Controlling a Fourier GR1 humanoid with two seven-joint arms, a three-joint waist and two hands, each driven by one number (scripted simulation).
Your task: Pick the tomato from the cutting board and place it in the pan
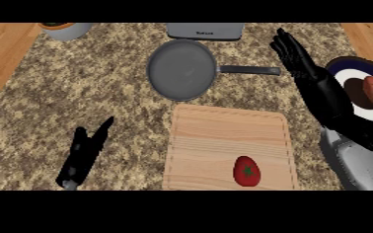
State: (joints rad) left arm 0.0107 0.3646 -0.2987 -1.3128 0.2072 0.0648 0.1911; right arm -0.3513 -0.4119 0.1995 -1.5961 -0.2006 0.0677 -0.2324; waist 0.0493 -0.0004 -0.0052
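Tomato (247,171) on cutting board (230,148); right hand (293,51) raised beside pan (182,69) handle, fingers straight, holding nothing.

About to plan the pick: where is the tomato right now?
In the head view the tomato lies on the cutting board, near its front edge and right of centre. The pan sits beyond the board, farther from the robot.

Left hand (84,153) low at lower left, fingers straight, holding nothing. Right hand (293,53) raised at upper right, fingers straight, forearm angled inward.
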